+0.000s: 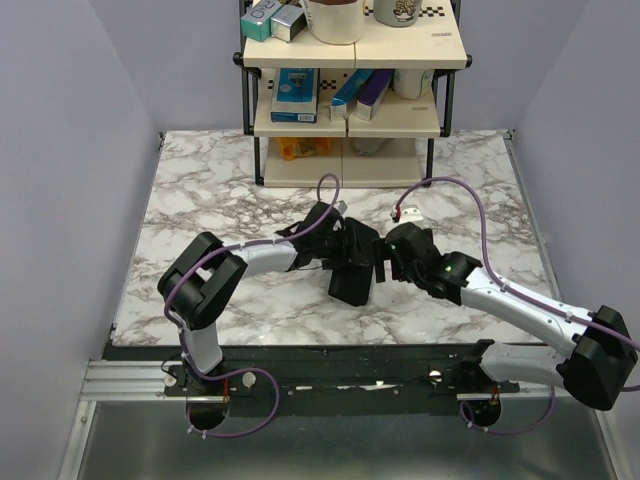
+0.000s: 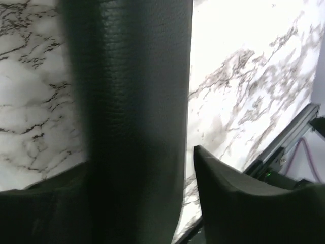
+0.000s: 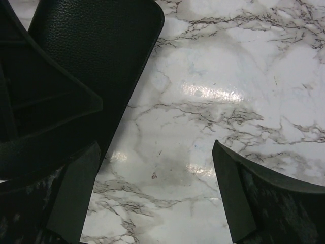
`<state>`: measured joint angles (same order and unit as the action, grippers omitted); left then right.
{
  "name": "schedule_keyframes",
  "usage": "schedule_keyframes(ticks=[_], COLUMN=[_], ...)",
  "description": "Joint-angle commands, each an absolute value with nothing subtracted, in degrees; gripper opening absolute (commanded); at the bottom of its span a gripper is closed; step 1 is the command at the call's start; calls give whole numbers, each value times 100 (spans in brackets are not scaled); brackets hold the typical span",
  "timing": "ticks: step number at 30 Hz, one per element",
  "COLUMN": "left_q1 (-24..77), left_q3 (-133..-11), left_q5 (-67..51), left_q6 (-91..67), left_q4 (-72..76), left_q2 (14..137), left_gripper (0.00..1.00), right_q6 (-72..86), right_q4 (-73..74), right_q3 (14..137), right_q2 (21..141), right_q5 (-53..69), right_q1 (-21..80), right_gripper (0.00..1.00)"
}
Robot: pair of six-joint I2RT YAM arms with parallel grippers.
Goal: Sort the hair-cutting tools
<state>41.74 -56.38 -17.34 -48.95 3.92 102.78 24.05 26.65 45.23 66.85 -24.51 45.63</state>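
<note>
Overhead and wrist views of the marble table (image 1: 200, 210) with both arms converged at its centre. A flat black pouch (image 1: 350, 287) of grained, leather-like material is seen lying on the marble between the two arms. The left gripper (image 1: 348, 250) is positioned over the pouch's middle with its jaws parted; in the left wrist view the pouch runs lengthwise between the fingers, and a thin strip of marble is visible between its edge and the right-hand finger (image 2: 238, 198), so no clamping is shown. The other finger is lost in shadow. The right gripper (image 1: 379, 264) is placed just beside the pouch's right edge and is released, its jaws spread wide; in the right wrist view bare marble is framed between the two fingers (image 3: 244, 195), with a rounded corner of the pouch at the upper left. Nothing is held by either gripper. The combs and scissors cannot be made out in any view. A shelf unit (image 1: 350, 125) carrying a blue box (image 1: 295, 95) and a purple box (image 1: 372, 95) stands at the far edge, well apart from the arms
</note>
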Motion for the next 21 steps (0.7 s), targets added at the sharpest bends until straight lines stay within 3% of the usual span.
schedule_keyframes(ticks=[1,3,9,17,21], left_q1=[4184,4184,4157,4061,3728], left_q3=[-5906,-5915,-6029,-5713,-5573], left_q5=[-1231,-942,-54,1949,1908], left_q6=[-4615,-4501,-4043,-3876,-3701], left_q4=[-112,-342,-1642,-2750,-2953], left_q2=[10065,9854,8922,7366,6804], left_gripper=[80,99,99,99,99], right_q6=[2856,2865,2935,2988,2857], right_q4=[2663,2645,2838,3796,3771], right_q3=[4412,4447,4746,5931,6152], right_q2=[6671,6671,6846,7585,7445], right_q5=[-2277,-2233,-2407,-3533,-3577], right_q1=[4526,4526,4412,4359,4202], right_gripper=[100,100,100,100,100])
